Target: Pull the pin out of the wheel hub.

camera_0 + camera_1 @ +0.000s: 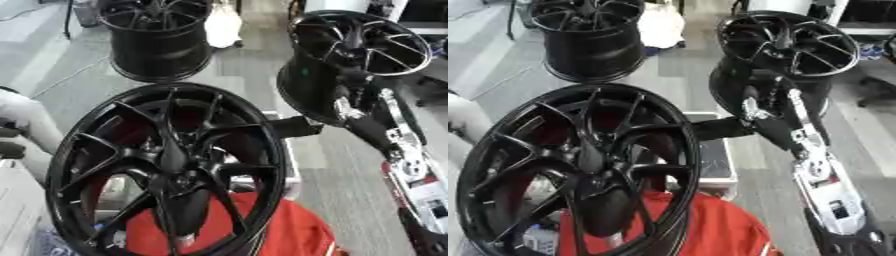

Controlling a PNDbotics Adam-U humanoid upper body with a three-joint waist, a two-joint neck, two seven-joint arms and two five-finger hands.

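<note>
The big black wheel hub (166,170) lies right up front, spokes facing us, above a red cloth (280,230), and I can't make out any pin on it. The robot's right arm comes in from the lower right, and its right hand (756,107) reaches toward a second black wheel (794,45) at the upper right; whether its fingers are spread or closed, I can't tell. A third wheel (157,40) sits on the floor at the upper left.
</note>
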